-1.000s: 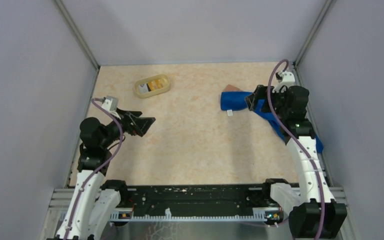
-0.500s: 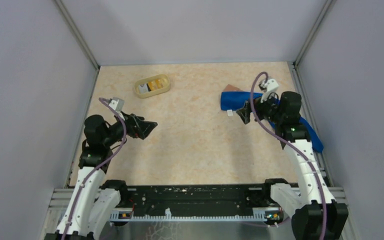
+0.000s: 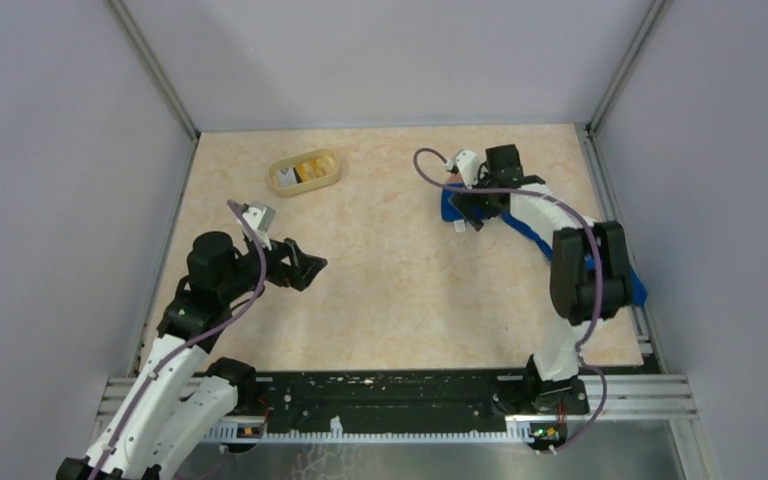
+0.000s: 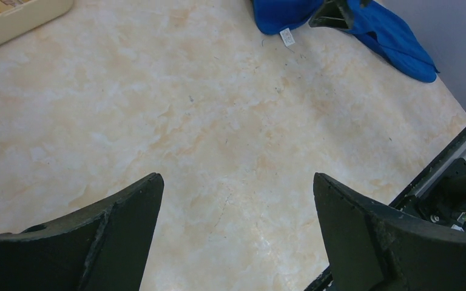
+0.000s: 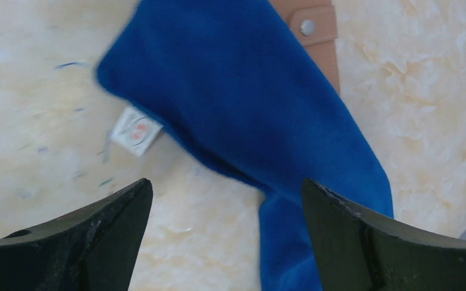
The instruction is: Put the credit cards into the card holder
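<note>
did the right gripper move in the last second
Yes. In the top view the right gripper swung left, from partway along the blue cloth to its left end by the white tag.

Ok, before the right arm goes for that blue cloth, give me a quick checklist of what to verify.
1. Is the right hand open: ok, jaws stand wide.
2. Is it lined up over the blue cloth: ok, the cloth lies below, between its fingers.
3. Is the card holder exposed: not ok, the cloth covers it; only a tan strap with a snap shows.
4. Is the left hand open and empty: ok.
5. Are the credit cards located: ok, in the pale tray; how many, cannot tell.
</note>
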Available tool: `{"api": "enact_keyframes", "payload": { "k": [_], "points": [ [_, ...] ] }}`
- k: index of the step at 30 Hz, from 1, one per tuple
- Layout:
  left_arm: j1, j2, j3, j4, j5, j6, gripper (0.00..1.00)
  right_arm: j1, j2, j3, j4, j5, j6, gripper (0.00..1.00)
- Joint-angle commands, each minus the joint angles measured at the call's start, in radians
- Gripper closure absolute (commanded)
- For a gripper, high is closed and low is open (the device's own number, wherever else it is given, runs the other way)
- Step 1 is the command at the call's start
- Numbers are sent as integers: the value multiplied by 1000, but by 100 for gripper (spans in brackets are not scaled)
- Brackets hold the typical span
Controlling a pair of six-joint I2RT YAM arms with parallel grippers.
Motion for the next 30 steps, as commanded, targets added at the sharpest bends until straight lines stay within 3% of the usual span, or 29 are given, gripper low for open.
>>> {"api": "enact_keyframes", "payload": {
  "k": [1,9,13,20,28,30],
  "points": [
    [-5,0,9,-11,-18,16,1,-60,144,198,-17,113,-59,11],
    [-5,8,10,-9,-13,17,1,-68,112,190,8,2,-91,18],
    [-4,10,11,-9,-8,17,1,-74,226,311,-113,4,-104,30],
    [-5,2,9,-7,-7,17,1,-102,270,322,-141,26,-125,56],
    [-5,-3,9,-6,-2,17,1,-141,251,352,-196,-2,-139,61],
    [-6,-4,9,-7,0,16,1,-144,278,372,-210,11,-138,74]
  ]
}}
